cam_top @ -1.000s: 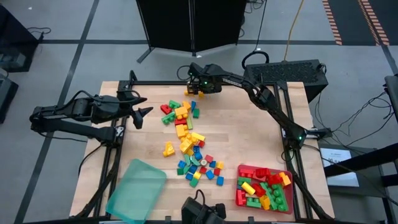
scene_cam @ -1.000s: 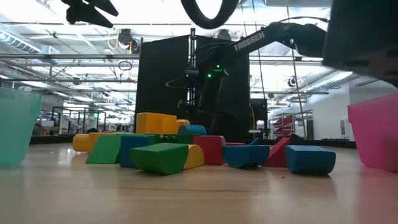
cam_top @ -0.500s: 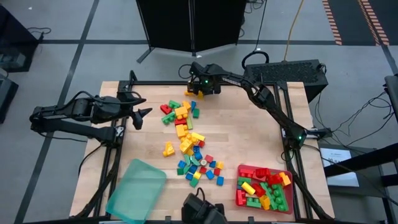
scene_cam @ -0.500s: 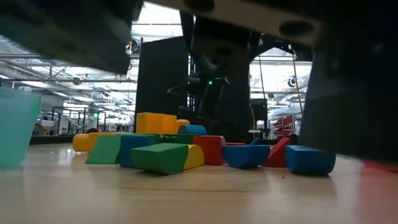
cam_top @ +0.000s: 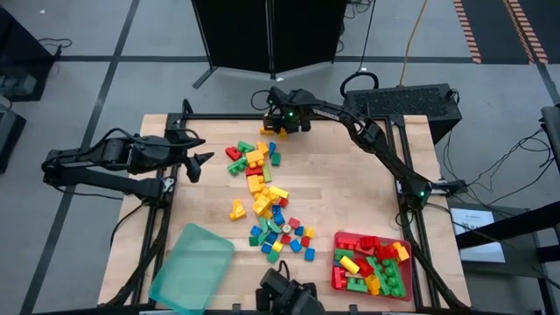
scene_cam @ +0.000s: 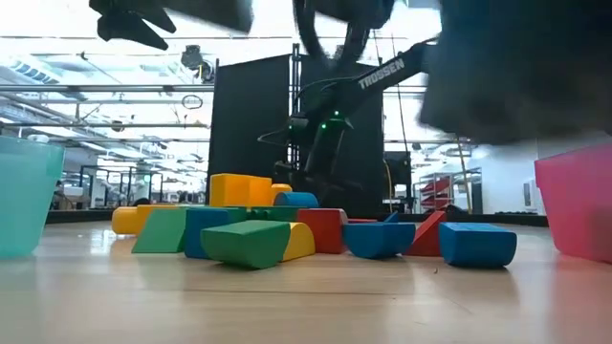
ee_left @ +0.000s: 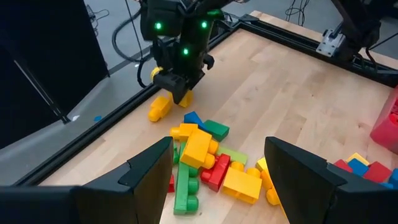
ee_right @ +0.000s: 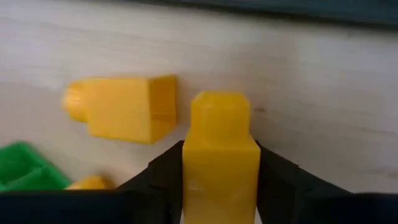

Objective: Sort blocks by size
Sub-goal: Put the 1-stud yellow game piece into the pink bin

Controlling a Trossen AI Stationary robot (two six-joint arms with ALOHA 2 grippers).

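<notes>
I've got the right hand (cam_top: 270, 129) down at the upper middle of the overhead frame, at the far end of the scatter of blocks (cam_top: 265, 192). On its own camera the two dark fingers (ee_right: 158, 175) are pressed against either side of a yellow block (ee_right: 220, 149), so it has hold of that one, fingers about half closed around it. Just beside it lies a second yellow block (ee_right: 123, 114), flat on the worktop (cam_top: 350, 184), close but apart from the held one.

From the left wrist camera I can see the same thing from across the worktop: the right hand (ee_left: 178, 91) with its green lights on, standing over the yellow block (ee_left: 185, 96), the other yellow one (ee_left: 160, 107) lying next to it near the frame rail.

The left hand (cam_top: 199, 158) hangs at the left edge of the overhead frame, above the worktop's side, spread wide with nothing in it.

The loose blocks run in a strip from upper middle down to lower middle of the overhead frame. The red tray (cam_top: 339, 277) at lower right already carries a heap of red, yellow and green blocks. The teal tray (cam_top: 192, 267) sits at lower left, tilted across the worktop's corner.
</notes>
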